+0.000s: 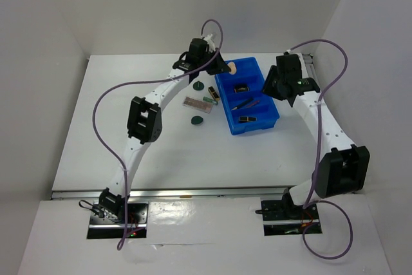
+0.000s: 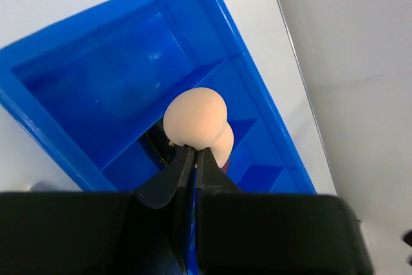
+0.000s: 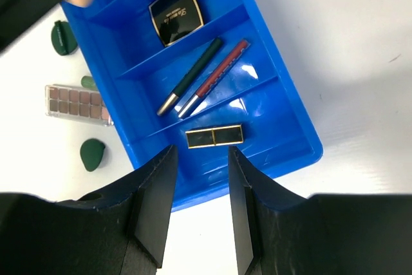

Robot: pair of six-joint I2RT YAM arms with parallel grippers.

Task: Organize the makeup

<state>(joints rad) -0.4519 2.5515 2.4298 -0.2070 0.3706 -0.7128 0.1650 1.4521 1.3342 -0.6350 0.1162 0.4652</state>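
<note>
Left gripper (image 2: 194,154) pinching one smooth, gourd-shaped peach sponge (image 2: 196,120) over the 11 o'clock corner of the glossy blue plastic tray (image 3: 293,127), right gripper (image 3: 201,152) hovering above the tray, fingers parted and gripping nothing, tray holding one dark square compact (image 3: 176,14) with gold lettering too small to read, one dark green pencil (image 3: 190,75), one slim pink pencil (image 3: 215,76) and one black-and-gold lipstick tube (image 3: 214,136), one brownish rectangular palette (image 3: 77,103) and two dark green round pieces lying at the tray's 9 o'clock

the top camera looks down from above and behind the arm bases (image 1: 112,210), far enough off to take in the whole white table (image 1: 129,152), the blue tray (image 1: 251,69) small toward the back. the left wrist camera sits very close over the tray's far end, looking past its own fingers (image 2: 161,188) at the peach sponge (image 2: 196,117). the right wrist camera looks down from higher, taking in most of the tray above its fingers (image 3: 151,204). all three share tray and sponge.
</note>
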